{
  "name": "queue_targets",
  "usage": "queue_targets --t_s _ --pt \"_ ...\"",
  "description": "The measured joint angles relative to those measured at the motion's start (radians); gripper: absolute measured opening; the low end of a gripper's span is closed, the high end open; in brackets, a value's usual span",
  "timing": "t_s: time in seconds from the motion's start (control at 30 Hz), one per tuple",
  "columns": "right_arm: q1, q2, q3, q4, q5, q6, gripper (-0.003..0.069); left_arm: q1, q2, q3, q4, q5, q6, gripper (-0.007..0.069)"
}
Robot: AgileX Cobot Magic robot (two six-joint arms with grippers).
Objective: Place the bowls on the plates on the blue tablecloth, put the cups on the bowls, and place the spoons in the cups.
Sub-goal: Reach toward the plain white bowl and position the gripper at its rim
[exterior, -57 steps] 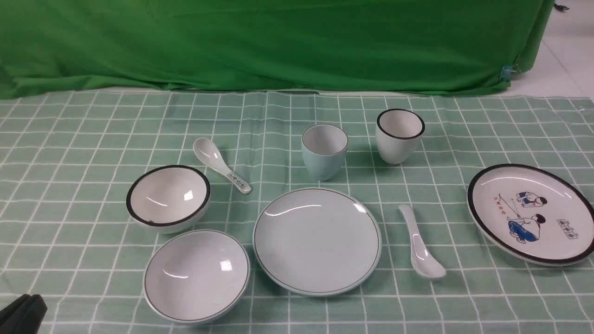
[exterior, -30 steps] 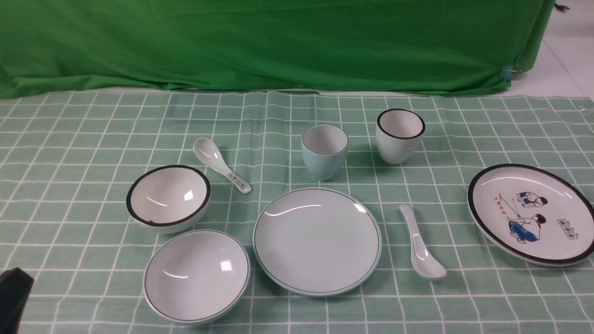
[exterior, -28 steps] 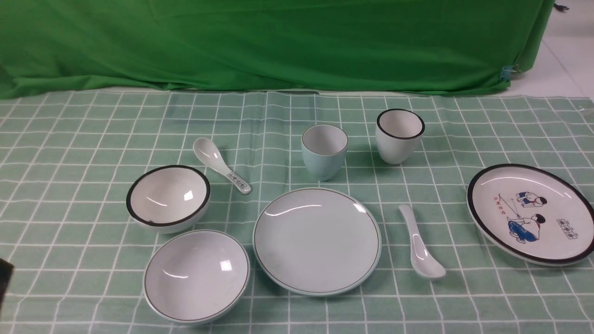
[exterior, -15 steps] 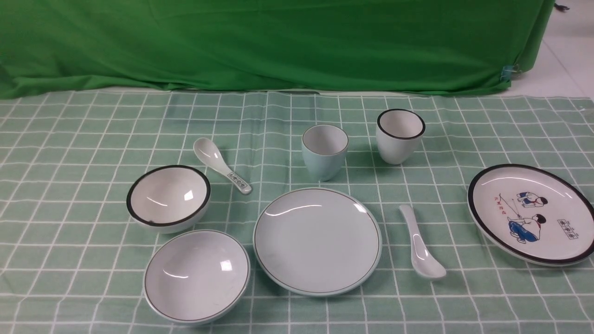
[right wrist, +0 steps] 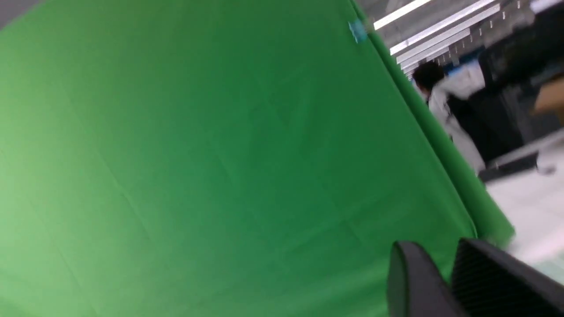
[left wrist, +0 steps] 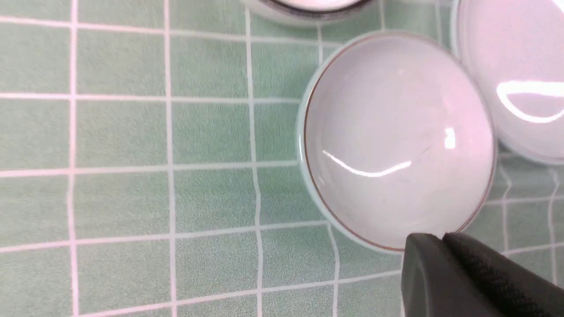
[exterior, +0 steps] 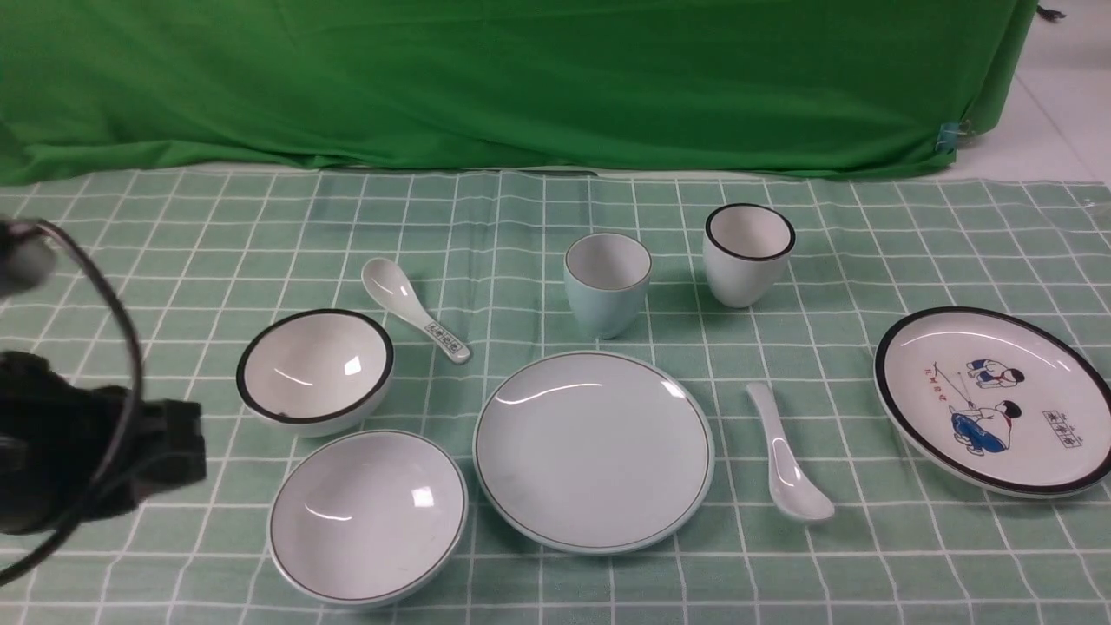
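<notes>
Two fingers of the left end effector are pressed together with nothing gripped, their tips seen at the rim of the pale blue bowl; contact cannot be told. That bowl, wide, shallow and glossy with a thin dark rim line, is set upright at the near left of the blue tablecloth, just beside the pale blue plate. Behind it the smaller, deeper white bowl with a black rim is placed. The patterned spoon is laid diagonally, scoop far and left, handle end near and right. Behind the plate the pale blue cup is stood upright, with the black-rimmed white cup to its right. The plain spoon is laid almost front to back, handle away, scoop nearest. The cartoon plate, white with a black rim, is set at the far right. The right end effector is seen against the green backdrop, its fingers slightly apart and empty.
</notes>
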Motion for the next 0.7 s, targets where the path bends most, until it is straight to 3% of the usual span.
queue_targets --t_s 0.2,0.47,0.57,0.63,0.7 --pt "0.026 0.078 -0.198 -0.046 0.392 -0.077 0.0036 -0.125 0.104 -0.016 0.101 -0.063 -0.086 0.0001" --pt "0.079 0.468 -0.606 -0.067 1.054 -0.28 0.0023 -0.179 0.217 -0.075 0.249 -0.1 -0.152 0.0008" --pt "0.086 0.615 -0.71 -0.067 1.227 -0.356 0.0023 -0.179 0.265 -0.081 0.306 -0.143 -0.169 0.0047" --pt "0.087 0.656 -0.733 -0.067 1.258 -0.372 0.0023 -0.179 0.283 -0.081 0.322 -0.159 -0.175 0.0074" --pt "0.088 0.721 -0.758 -0.067 1.279 -0.392 0.0023 -0.179 0.326 -0.081 0.352 -0.198 -0.19 0.0167"
